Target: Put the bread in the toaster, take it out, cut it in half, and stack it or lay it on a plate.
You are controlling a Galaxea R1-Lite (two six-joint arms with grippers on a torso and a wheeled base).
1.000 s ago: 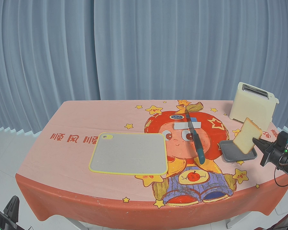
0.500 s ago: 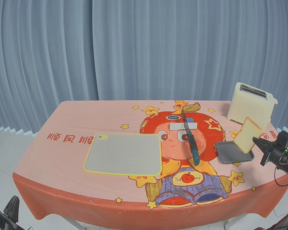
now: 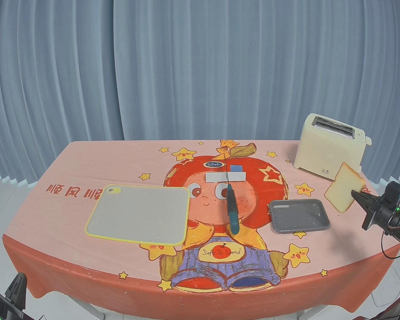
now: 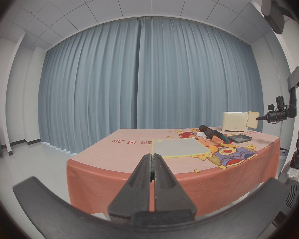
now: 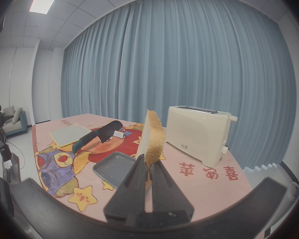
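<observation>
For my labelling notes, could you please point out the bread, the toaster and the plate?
bread (image 3: pixel 345 187): head view, flat face.
toaster (image 3: pixel 326 154): head view, front wall.
plate (image 3: pixel 299 215): head view, bare middle.

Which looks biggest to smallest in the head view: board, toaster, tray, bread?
1. Board
2. Toaster
3. Tray
4. Bread
Tray and bread look close in size. The bread is held in the air, nearer the camera, so that last pair is unsure.
</observation>
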